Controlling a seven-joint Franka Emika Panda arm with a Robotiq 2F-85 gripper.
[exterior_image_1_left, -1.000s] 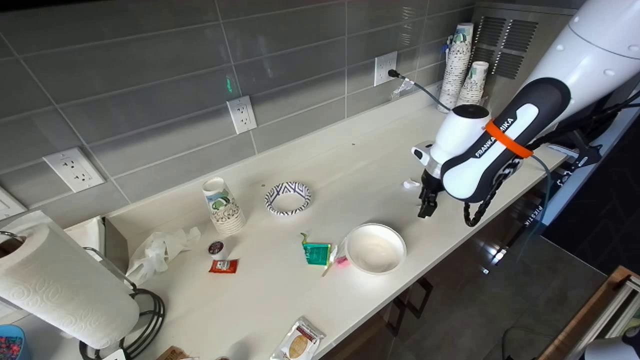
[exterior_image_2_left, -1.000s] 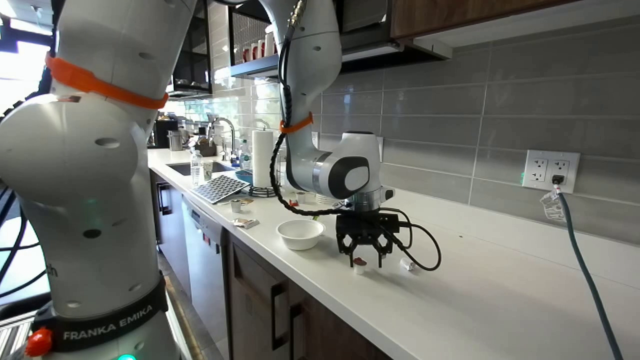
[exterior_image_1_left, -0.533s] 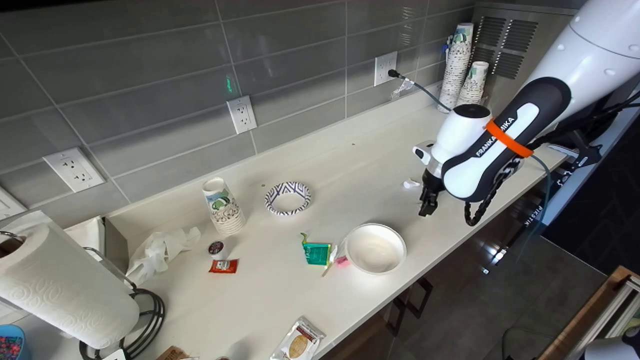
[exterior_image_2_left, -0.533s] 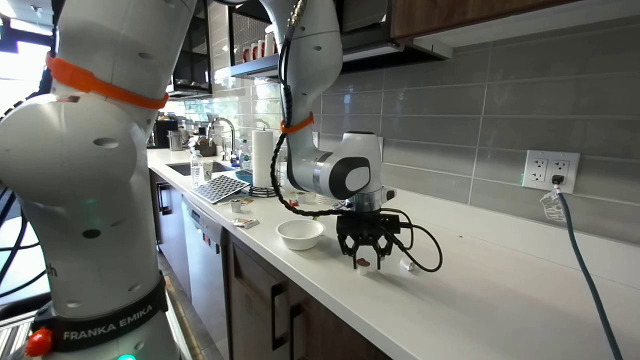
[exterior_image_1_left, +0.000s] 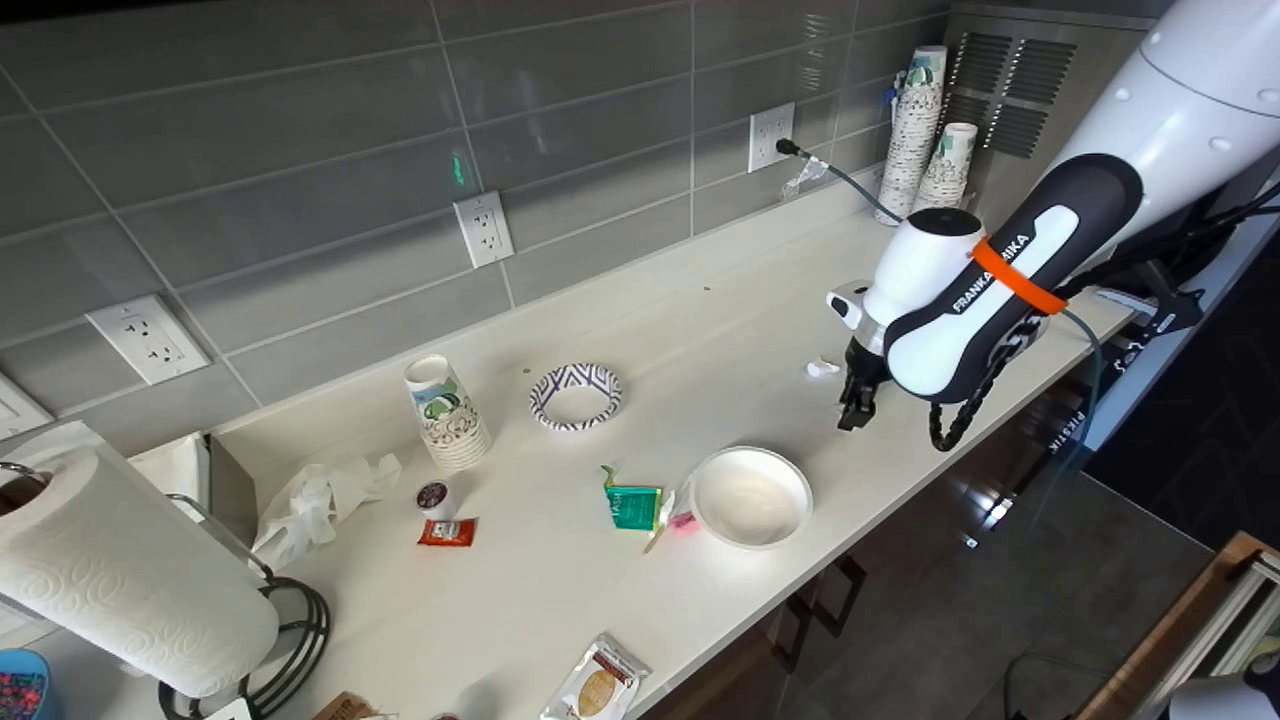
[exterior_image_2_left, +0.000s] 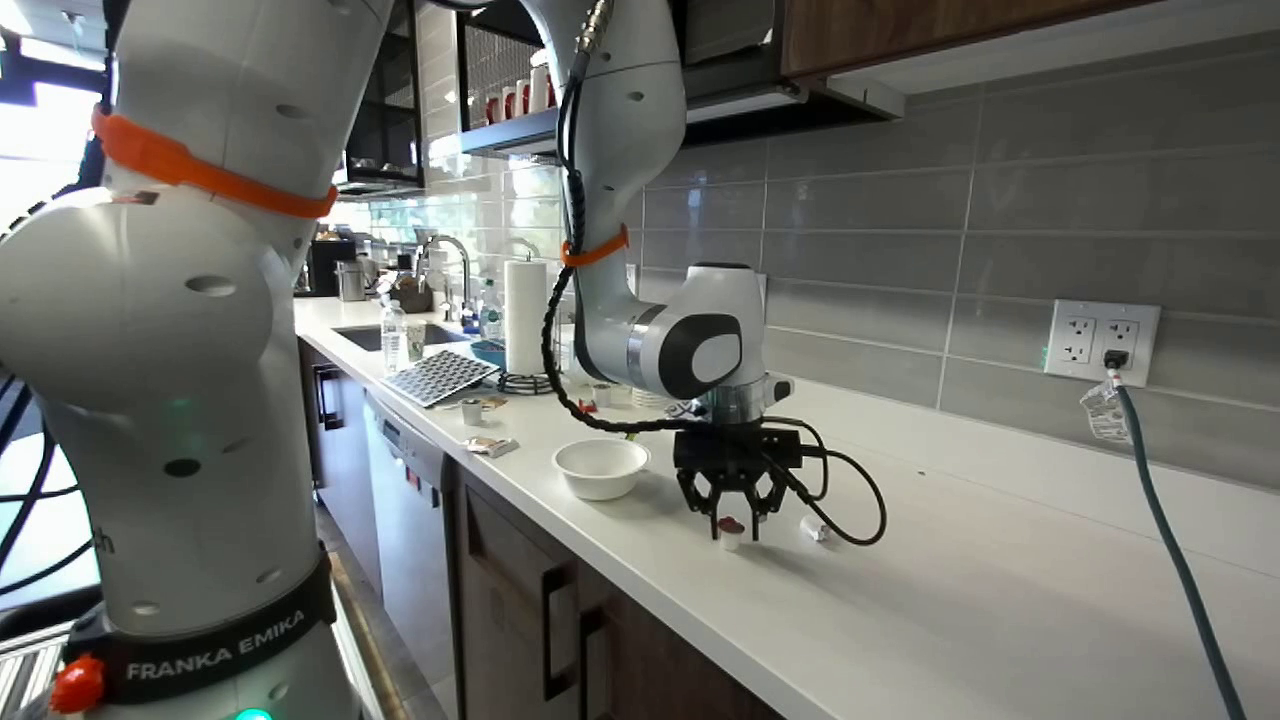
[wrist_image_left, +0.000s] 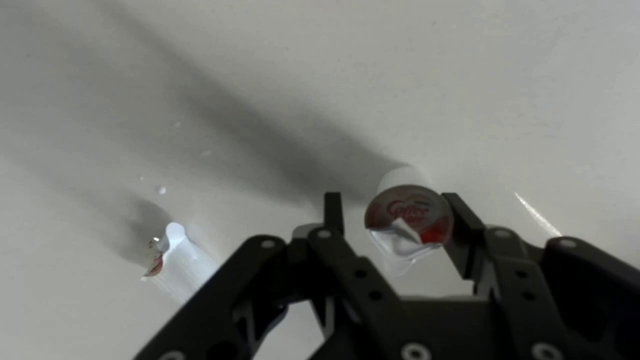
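"How does the gripper (exterior_image_2_left: 736, 529) stand over the countertop (exterior_image_1_left: 720, 350)?"

"Pointing down, its fingers (wrist_image_left: 333, 215) apart on either side of a creamer cup (wrist_image_left: 409, 214), which stands upright. In the wrist view there's a gap beside one finger; the opposite one is so close to the cup that I can't tell whether they touch."

"And where is that cup?"

"On the countertop, nearer the front edge than the back edge. (Its printed lid (wrist_image_left: 397, 202) is partly peeled, by the way, a white flap curling up.)"

"What's around it?"

"A small white tub (wrist_image_left: 186, 267) lies tipped on its side, farther in from the front edge. A white bowl (exterior_image_1_left: 752, 497) sits close to that edge, with a green packet (exterior_image_1_left: 634, 508) near it."

"And toward the back edge?"

"A patterned bowl (exterior_image_1_left: 541, 400) and, near it, a stack of paper cups (exterior_image_1_left: 450, 425), both in an exterior view."

"What else is by the front?"

"A cookie packet (exterior_image_1_left: 597, 682), lying flat close to the front edge."
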